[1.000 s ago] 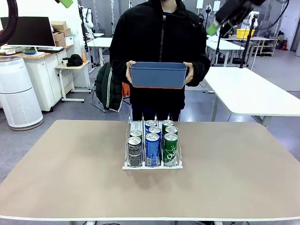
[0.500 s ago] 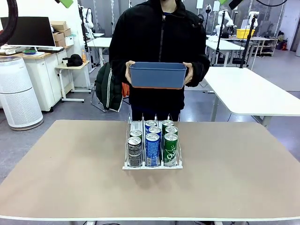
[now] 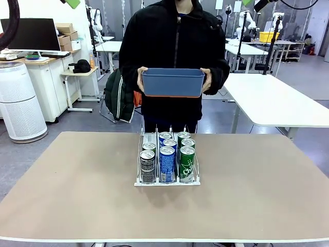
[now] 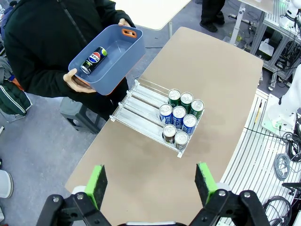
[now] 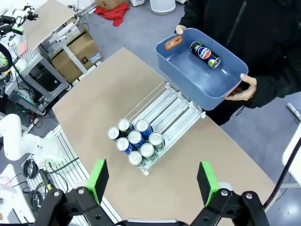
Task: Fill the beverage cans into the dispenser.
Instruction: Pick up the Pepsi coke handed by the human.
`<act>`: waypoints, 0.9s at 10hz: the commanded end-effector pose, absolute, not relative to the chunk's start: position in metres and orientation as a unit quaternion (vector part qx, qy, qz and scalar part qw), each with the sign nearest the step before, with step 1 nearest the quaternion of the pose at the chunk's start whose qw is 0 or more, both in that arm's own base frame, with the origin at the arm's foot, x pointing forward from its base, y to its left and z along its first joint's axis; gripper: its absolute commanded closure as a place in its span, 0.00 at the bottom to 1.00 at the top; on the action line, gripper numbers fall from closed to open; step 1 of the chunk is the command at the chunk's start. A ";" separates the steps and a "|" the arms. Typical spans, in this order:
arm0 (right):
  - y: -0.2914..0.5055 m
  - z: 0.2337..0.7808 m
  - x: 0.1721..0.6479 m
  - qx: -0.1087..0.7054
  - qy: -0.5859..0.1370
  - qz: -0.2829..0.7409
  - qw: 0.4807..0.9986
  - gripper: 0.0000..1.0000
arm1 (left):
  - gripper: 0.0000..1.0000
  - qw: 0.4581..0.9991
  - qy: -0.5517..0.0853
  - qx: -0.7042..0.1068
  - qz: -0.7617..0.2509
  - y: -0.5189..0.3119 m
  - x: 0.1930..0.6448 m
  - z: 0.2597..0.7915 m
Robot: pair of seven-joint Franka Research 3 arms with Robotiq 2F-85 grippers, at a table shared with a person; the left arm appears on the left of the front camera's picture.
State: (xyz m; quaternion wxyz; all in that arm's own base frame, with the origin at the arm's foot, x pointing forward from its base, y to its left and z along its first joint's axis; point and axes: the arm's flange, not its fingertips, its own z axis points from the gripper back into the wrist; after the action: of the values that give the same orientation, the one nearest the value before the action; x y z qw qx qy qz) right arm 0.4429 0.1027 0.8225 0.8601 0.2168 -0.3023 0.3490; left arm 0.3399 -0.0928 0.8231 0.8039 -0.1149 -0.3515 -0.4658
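Observation:
The dispenser (image 3: 167,183) stands mid-table with several beverage cans (image 3: 167,162) at its near end: black in the left lane, blue in the middle, green on the right. From high above, my left gripper (image 4: 151,183) is open over the table, with the dispenser (image 4: 141,108) and its cans (image 4: 181,117) far below. My right gripper (image 5: 153,180) is also open and high over the dispenser (image 5: 174,110) and cans (image 5: 134,141). One black can (image 4: 94,59) (image 5: 205,54) lies in the blue bin that the person holds.
The person stands at the far edge and holds the blue bin (image 3: 173,82) (image 4: 117,47) (image 5: 188,80) at chest height in both hands. A green pad (image 3: 72,2) of my left gripper shows at the top edge. The tan tabletop (image 3: 257,190) is bare around the dispenser.
My right gripper has risen from the upper right of the front view to its top edge. The person, bin and cans have not moved.

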 end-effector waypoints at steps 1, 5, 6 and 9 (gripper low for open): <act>0.102 0.825 0.441 0.219 -0.305 0.351 0.858 0.00 | 0.00 0.804 -0.353 -0.115 -0.464 -0.092 0.340 0.823; 0.102 0.825 0.441 0.219 -0.305 0.351 0.858 0.00 | 0.00 0.804 -0.353 -0.115 -0.464 -0.092 0.340 0.823; 0.102 0.825 0.441 0.219 -0.305 0.351 0.858 0.00 | 0.00 0.804 -0.353 -0.115 -0.464 -0.092 0.340 0.823; 0.102 0.825 0.441 0.219 -0.305 0.351 0.858 0.00 | 0.00 0.804 -0.353 -0.115 -0.464 -0.092 0.340 0.823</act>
State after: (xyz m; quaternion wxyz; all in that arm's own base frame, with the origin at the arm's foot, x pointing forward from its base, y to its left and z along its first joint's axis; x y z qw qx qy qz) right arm 0.4422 0.1027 0.8239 0.8595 0.2166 -0.3037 0.3494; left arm 0.3399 -0.0928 0.8231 0.8039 -0.1149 -0.3515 -0.4658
